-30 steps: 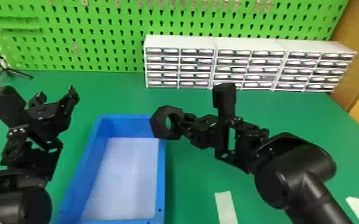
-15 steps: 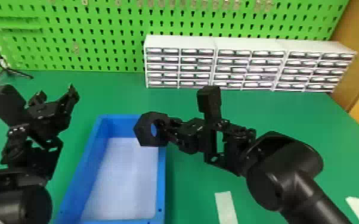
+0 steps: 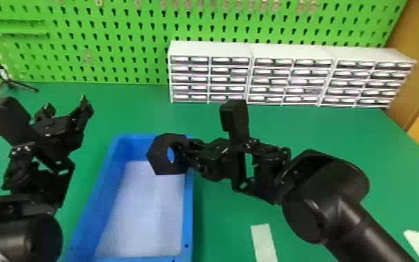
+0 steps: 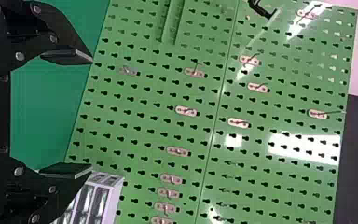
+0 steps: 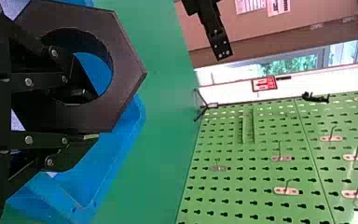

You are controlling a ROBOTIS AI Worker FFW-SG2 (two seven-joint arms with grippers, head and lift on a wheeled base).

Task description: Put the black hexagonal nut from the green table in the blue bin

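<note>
Nut (image 3: pixel 157 158), already lifted, is pinched across its rim by the right jaws (image 5: pixel 86 115) above the bin's (image 3: pixel 188 223) far right corner, short of the bench's (image 3: pixel 226 216) far edge; left jaws (image 4: pixel 92 114) wide, empty; lowering and release apparently remain.

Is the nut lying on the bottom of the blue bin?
No, the nut is clamped in the right gripper, held up over the far part of the blue bin.

No legible text; a red sign with white symbols on the far wall
</note>
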